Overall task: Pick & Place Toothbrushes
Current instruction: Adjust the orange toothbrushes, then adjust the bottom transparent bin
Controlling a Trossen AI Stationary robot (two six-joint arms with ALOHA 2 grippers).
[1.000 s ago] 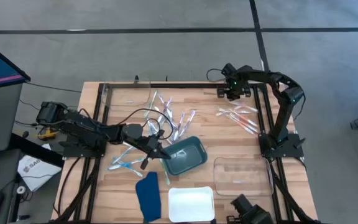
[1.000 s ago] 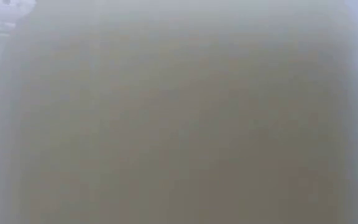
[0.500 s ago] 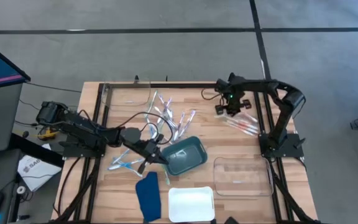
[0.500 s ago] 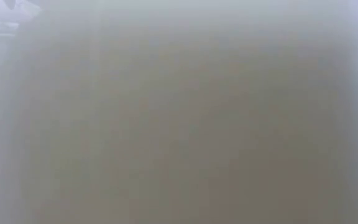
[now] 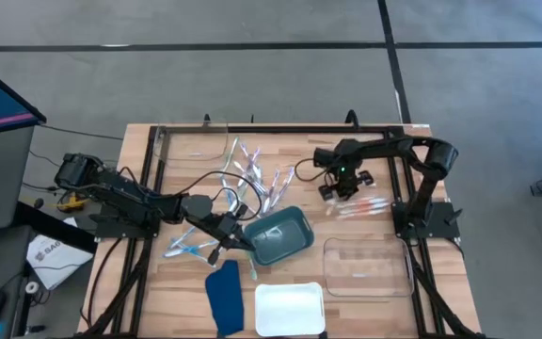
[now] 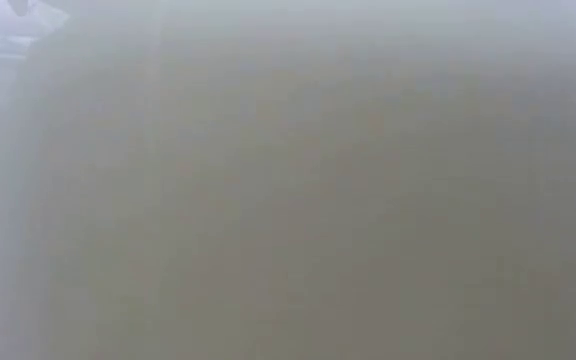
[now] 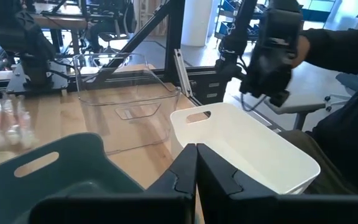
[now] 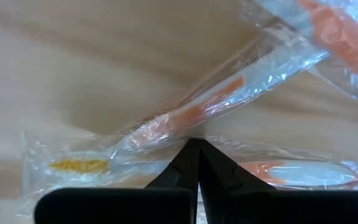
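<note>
Counting trays on the worktop [image 5: 365,311] gives four: a teal tray [image 5: 278,235], a white tray [image 5: 290,309] and two clear ones [image 5: 365,266] [image 5: 194,149]. Toothbrushes [image 5: 263,184] lie in three loose clusters. Both wrist views show clear wrappers on the orange-handled toothbrushes [image 8: 229,93], just ahead of the right tool [image 8: 193,144], whose tips are pressed together. The left tool [image 5: 237,238], fingers likewise together and holding nothing, sits at the teal tray's edge.
</note>
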